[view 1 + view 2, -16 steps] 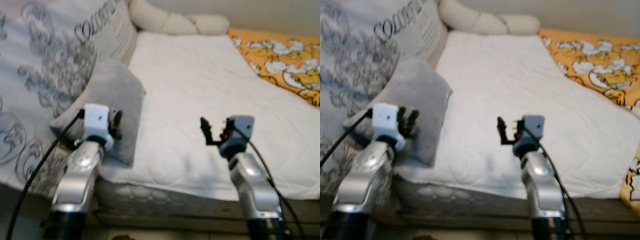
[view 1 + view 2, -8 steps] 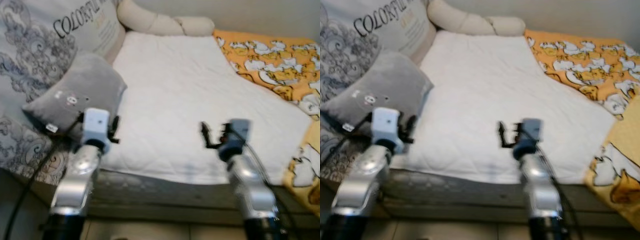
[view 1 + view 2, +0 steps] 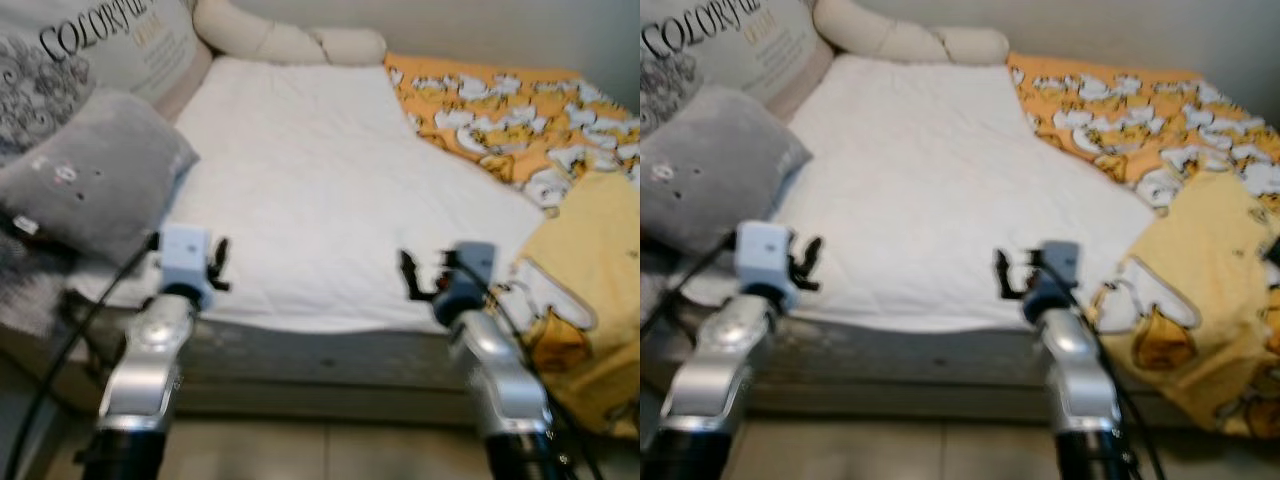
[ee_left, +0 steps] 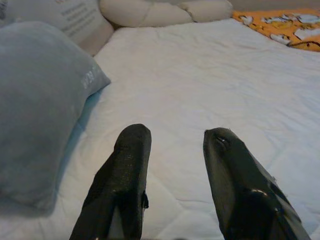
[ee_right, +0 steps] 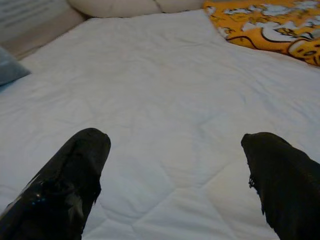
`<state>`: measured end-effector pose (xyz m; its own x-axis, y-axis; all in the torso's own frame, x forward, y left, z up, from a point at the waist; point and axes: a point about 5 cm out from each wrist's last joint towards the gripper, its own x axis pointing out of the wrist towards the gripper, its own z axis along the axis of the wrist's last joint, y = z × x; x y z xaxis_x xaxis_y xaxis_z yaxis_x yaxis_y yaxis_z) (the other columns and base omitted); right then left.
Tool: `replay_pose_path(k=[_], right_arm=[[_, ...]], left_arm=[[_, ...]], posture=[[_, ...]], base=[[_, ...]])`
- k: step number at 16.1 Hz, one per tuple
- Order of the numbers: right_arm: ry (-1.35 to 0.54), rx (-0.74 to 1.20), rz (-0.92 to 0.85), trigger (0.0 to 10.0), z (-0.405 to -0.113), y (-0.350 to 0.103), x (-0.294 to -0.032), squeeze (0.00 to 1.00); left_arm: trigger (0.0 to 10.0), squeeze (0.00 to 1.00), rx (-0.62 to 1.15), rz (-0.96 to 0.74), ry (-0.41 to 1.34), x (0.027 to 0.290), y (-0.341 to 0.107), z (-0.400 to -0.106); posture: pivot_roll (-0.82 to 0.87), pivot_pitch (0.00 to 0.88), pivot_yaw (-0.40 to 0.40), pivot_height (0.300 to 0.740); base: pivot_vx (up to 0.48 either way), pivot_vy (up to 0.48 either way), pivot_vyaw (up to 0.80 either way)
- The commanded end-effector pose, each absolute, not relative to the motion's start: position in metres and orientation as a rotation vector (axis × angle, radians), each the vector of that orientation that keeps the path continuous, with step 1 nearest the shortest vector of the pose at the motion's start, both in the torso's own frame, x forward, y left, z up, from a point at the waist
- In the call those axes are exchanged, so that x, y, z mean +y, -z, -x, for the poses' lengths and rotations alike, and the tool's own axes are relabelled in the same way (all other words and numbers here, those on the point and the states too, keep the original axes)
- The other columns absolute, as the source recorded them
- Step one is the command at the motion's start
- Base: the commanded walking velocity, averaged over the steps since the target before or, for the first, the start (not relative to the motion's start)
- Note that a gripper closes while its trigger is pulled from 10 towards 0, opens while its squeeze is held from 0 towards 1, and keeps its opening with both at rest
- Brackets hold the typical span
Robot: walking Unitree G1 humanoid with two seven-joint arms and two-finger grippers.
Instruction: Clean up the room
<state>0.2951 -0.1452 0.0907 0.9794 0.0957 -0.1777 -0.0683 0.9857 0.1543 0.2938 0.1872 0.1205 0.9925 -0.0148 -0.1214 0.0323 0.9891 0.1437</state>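
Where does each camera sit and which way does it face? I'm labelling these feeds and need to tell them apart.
Left eye view: on the head, looking forward and down at the white quilt; shows both silver arms, the left gripper and the right gripper.
Right eye view: beside it, same scene, with the orange duck blanket.
Left wrist view: looks along the open fingers, toward the grey pillow.
Right wrist view: looks along the wide-open fingers across the quilt.
Shared: both wrist views show the cream bolster.

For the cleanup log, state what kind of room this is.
Most likely a bedroom: a bed with a white quilted mattress cover, a grey plush pillow and an orange duck-print blanket along one side.
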Motion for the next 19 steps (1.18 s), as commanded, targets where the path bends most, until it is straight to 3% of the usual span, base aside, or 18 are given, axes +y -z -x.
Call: replay_pose_path(k=[1,9,19], right_arm=[[-0.054,0.184,-0.121,10.0,-0.2966,-0.0922,-0.1551,0.00],[-0.039,0.194,-0.104,10.0,-0.2983,-0.0899,-0.1590,0.00],[-0.026,0.199,-0.096,10.0,-0.3005,-0.0898,-0.1622,0.00]], left_arm=[[10.0,0.00,0.115,-0.147,0.042,0.1798,-0.1212,-0.2956],[10.0,0.00,0.122,-0.163,0.037,0.1816,-0.1198,-0.2966],[10.0,0.00,0.129,-0.172,0.033,0.1834,-0.1187,-0.2984]], posture=[[0.10,0.000,-0.022,0.740],[0.11,0.000,-0.021,0.740],[0.10,0.000,-0.018,0.740]], base=[[0.000,-0.480,0.00],[0.000,-0.480,0.00],[0.000,-0.480,0.74]])
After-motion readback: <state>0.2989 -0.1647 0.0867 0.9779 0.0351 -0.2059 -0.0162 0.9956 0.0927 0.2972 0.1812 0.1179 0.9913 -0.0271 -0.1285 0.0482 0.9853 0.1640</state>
